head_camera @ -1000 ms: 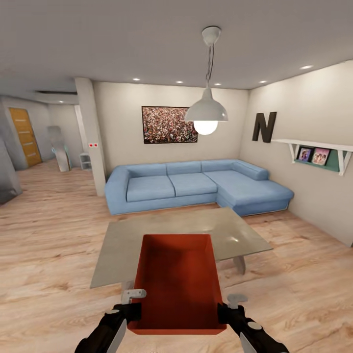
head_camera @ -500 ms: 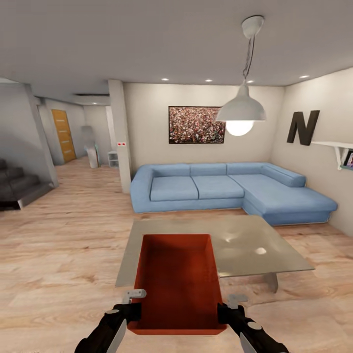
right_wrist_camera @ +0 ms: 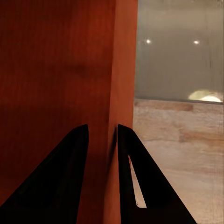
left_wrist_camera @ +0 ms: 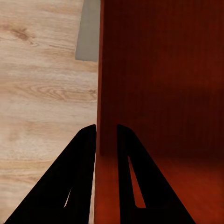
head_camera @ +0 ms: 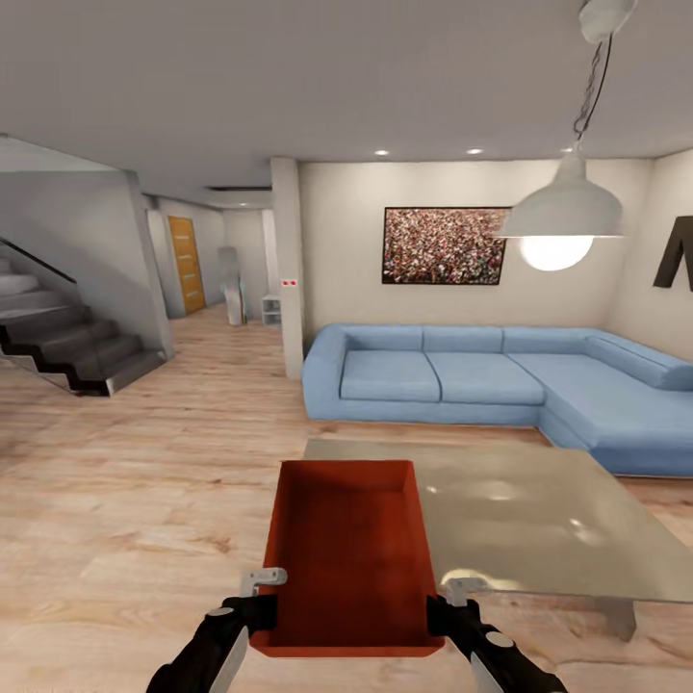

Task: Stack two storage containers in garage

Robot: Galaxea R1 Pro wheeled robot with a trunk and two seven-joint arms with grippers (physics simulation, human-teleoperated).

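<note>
Container (head_camera: 348, 549), orange-red and open-topped, sits nearest the camera in the head view, held up between both arms with nothing inside it. The left gripper (head_camera: 258, 599) pinches its left wall; the left wrist view shows the two dark fingers (left_wrist_camera: 81, 172) closed on either side of that thin wall (left_wrist_camera: 106, 93), one inside the bin and one outside. The right gripper (head_camera: 450, 604) grips the opposite wall the same way, its fingers (right_wrist_camera: 128, 172) straddling the rim (right_wrist_camera: 123, 70) in the right wrist view. Below lies light wood plank floor (head_camera: 125, 520). Just beyond the container's far edge stands a low table with a grey glossy top (head_camera: 539, 525) that catches spots of light. Past the table a blue corner sofa (head_camera: 481, 380) runs along the pale back wall, under a framed speckled picture (head_camera: 445, 245). A white pendant lamp (head_camera: 560, 217) hangs lit on the right. To the left a square pillar (head_camera: 287, 269) stands beside the sofa, dark stairs (head_camera: 67, 346) rise at the far left, and a hallway ends at an orange door (head_camera: 185, 265).
</note>
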